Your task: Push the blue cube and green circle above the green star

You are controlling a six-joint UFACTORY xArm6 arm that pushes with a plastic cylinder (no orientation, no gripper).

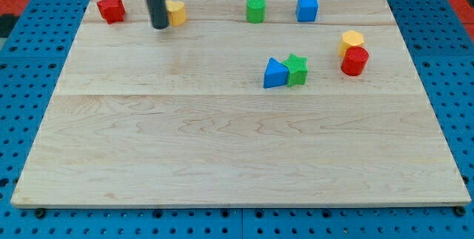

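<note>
The wooden board [222,150] is seen filling most of the view, laid on a blue pegboard [22,83], and most of its lower half is left bare. All blocks are gathered toward the view's top and right. The dark rod is seen coming down at the top left, and my tip [160,27] is planted just beside the yellow block [176,12], on its left, seemingly touching it; no fingers are carried here, so nothing can be opened, closed or gripped, only pushed.

Along the top edge, a red block [111,8] is found at the far left, then the green circle [255,9] and the blue cube [307,7], near each other. Both are already lying above the green star [296,69], which is pressed against a blue triangular block [275,73]. At the right, a yellow block [352,41] is touching a red block [355,61].

The task looks largely met; little more than tightening the pair over the star would be called for.
</note>
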